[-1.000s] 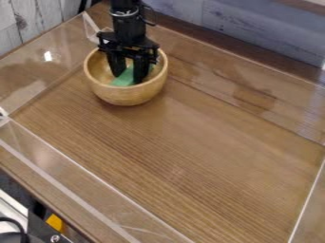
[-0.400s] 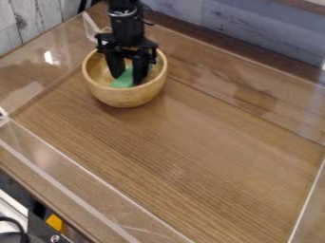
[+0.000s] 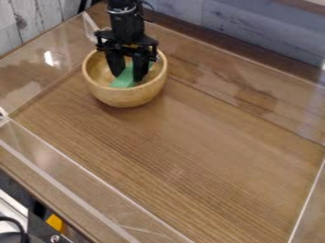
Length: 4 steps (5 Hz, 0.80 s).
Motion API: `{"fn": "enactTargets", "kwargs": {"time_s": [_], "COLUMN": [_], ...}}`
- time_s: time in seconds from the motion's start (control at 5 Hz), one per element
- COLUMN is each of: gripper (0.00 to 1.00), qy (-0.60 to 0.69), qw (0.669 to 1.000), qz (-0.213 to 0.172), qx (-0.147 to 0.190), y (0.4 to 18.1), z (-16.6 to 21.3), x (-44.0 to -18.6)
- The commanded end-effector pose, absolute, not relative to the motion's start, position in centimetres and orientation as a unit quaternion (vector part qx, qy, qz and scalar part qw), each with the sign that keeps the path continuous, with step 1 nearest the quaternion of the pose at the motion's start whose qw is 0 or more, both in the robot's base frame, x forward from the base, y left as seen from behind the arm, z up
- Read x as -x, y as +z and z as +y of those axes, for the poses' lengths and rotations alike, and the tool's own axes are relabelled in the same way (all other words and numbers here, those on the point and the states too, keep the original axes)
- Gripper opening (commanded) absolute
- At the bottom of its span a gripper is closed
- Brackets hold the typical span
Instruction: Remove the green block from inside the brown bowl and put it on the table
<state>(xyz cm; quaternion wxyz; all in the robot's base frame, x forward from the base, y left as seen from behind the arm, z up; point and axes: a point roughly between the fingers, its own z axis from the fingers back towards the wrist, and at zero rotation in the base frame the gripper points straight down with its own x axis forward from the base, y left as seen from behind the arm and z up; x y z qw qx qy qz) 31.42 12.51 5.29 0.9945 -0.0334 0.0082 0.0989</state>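
The green block (image 3: 124, 82) lay inside the brown bowl (image 3: 124, 91) in the upper left of the frame, showing as a bright patch at the bowl's bottom directly beneath and between the dark fingers (image 3: 118, 66) of the gripper (image 3: 127, 72). The gripper pointed straight down into the bowl with its jaws drawn together around the block, though the fingers hid the exact contact. The bowl sat on the table (image 3: 191, 152), near its upper left corner, with clear plastic walls (image 3: 32, 57) along the table's edges.
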Motion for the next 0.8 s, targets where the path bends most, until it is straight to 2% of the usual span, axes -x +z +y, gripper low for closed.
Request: {"fn": "enactTargets", "kwargs": {"time_s": [0.0, 0.6], "gripper": [0.00, 0.00], "qy": [0.103, 0.103], "qw": [0.994, 0.993], "qz": [-0.034, -0.043], "qx": [0.022, 0.024], "y": [8.15, 8.91], "z": [12.92, 12.39], "x": [-31.81, -31.69]}}
